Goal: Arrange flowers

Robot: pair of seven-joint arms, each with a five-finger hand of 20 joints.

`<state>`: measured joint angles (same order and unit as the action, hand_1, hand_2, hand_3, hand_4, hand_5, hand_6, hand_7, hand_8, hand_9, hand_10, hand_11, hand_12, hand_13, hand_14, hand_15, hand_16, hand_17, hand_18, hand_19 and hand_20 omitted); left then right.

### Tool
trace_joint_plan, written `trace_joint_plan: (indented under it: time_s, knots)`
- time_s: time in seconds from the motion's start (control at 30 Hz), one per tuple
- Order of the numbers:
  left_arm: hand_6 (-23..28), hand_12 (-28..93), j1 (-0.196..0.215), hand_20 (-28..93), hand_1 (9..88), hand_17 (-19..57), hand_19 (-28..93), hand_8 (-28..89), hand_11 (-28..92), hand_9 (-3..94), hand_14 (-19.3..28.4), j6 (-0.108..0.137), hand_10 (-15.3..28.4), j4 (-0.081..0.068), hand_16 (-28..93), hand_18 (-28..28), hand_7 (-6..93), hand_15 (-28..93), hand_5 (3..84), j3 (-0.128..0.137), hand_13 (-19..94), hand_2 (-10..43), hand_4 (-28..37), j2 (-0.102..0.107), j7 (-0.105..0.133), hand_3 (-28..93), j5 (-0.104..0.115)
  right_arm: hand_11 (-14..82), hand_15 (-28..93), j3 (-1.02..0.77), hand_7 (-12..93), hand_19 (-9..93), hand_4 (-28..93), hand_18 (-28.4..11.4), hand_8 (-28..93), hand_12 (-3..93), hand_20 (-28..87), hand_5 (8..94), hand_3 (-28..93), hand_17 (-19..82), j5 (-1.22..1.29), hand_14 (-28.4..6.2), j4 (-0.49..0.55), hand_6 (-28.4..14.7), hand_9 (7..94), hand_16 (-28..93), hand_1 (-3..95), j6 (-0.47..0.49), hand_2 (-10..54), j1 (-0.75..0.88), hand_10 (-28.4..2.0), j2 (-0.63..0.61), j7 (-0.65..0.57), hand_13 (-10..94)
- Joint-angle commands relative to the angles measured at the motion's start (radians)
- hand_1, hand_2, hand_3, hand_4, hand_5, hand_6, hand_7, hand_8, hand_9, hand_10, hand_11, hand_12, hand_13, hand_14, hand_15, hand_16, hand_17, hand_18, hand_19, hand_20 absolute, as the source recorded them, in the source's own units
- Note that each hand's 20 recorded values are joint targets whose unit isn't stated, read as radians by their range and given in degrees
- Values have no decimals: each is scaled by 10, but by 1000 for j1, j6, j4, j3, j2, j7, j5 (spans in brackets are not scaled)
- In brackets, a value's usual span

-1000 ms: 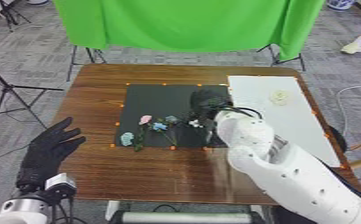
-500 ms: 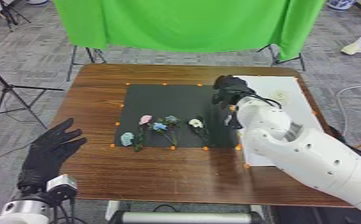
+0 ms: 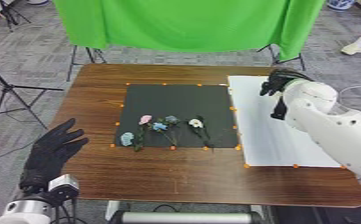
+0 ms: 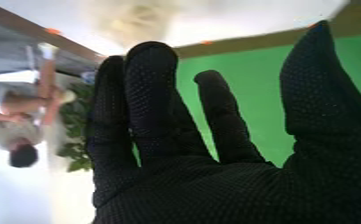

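Note:
The right hand (image 3: 279,85) is over the back of the white sheet, its fingers relaxed and holding nothing. In the right wrist view, a pale cream flower (image 4: 141,20) lies on the white sheet beyond the straight fingers of the right hand (image 4: 203,190). On the black sheet, near its front edge, lie a light blue flower (image 3: 128,138), a pink flower (image 3: 145,119), blue flowers (image 3: 160,126) and a white flower (image 3: 196,123), stems toward the front. The left hand (image 3: 52,152) stays off the table's left side, fingers spread.
A black sheet (image 3: 172,97) and a white sheet (image 3: 292,150) lie side by side on the brown table (image 3: 150,180), with orange markers along their edges. Behind the table hangs a green cloth (image 3: 185,25). A tripod (image 3: 9,87) stands at the left.
The right hand has moved right, from the black sheet to above the white sheet, uncovering the white flower on the black sheet. It now covers the pale flower's place. The left hand has kept still.

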<state>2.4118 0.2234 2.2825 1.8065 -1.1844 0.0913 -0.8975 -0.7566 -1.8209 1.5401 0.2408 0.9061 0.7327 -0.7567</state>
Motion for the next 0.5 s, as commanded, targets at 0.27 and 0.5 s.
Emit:
trace_joint_plan:
  time_s: [0.27, 0.5]
  knots:
    - [102, 96, -6, 28, 239, -112, 575, -99, 304, 359, 277, -8, 206, -3, -115, 235, 147, 574, 370, -12, 278, 50, -212, -8, -3, 811, 2, 77, 891, -41, 161, 932, -239, -233, -136, 135, 202, 312, 932, 246, 18, -122, -61, -48, 307, 41, 199, 157, -26, 42, -193, 22, -69, 595]
    - [102, 96, -7, 27, 240, -112, 575, -99, 303, 359, 277, -10, 206, -3, -115, 235, 146, 573, 370, -14, 278, 50, -212, -10, -3, 810, 1, 101, 891, -46, 173, 932, -245, -233, -139, 139, 194, 335, 932, 246, 9, -118, -68, -47, 361, 37, 222, 183, -32, 58, -187, 24, -85, 600]
